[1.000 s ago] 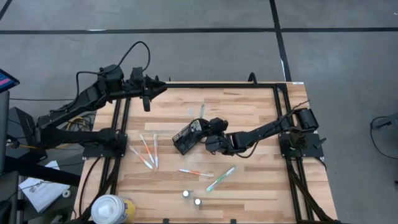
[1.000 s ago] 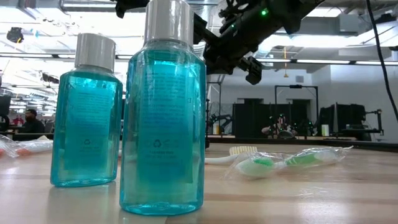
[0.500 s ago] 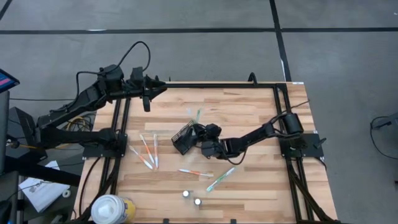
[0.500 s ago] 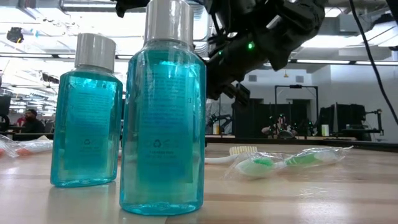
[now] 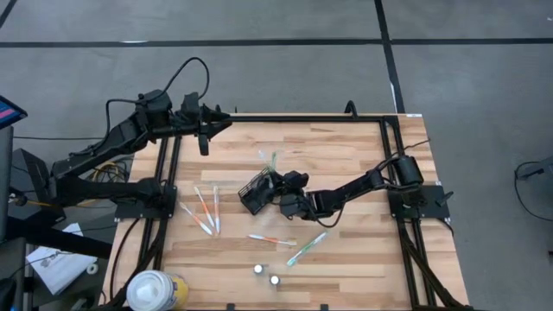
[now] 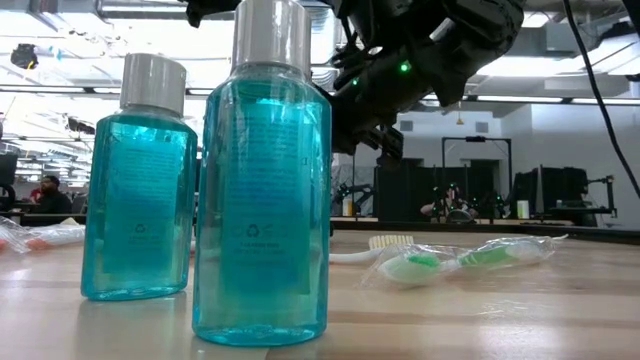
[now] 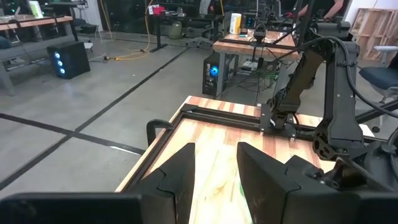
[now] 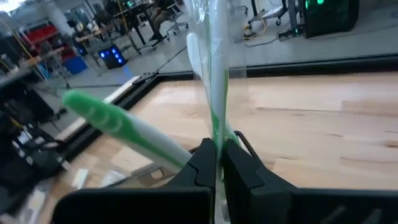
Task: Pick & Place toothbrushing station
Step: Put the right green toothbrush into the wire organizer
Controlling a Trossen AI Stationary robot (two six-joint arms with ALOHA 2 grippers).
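Observation:
The black wire-mesh holder (image 5: 255, 193) sits tilted at the table's middle. My right gripper (image 5: 278, 183) is right beside it, shut on a green-and-white toothbrush (image 5: 274, 161) in a clear wrapper (image 8: 214, 74). A second toothbrush with a green end (image 8: 115, 123) slants out beside the fingers, its lower end hidden behind them. Part of the holder's black wire rim (image 8: 244, 142) shows past the fingers. My left gripper (image 7: 214, 158) hangs open over the table's far left corner (image 5: 218, 119), holding nothing. My right gripper pinches the wrapped toothbrush's shaft (image 8: 216, 140) between its two fingers, wrapper and all. The fingers come nearly level from the table's right and lie across the shaft. The brush sticks up past them toward the far edge; its lower end is hidden by the fingers.
Several wrapped toothbrushes (image 5: 204, 211) lie left of the holder. An orange one (image 5: 270, 239) and a green one (image 5: 307, 249) lie nearer the front. Two blue mouthwash bottles (image 6: 262, 180) stand at the near edge, and a white-and-yellow container (image 5: 155, 289) sits at the near left corner.
My right gripper has sunk and moved a little toward the table's left, closing in on the holder with the toothbrush still pinched. The toothbrush has come lower with it, still pointing toward the far edge.

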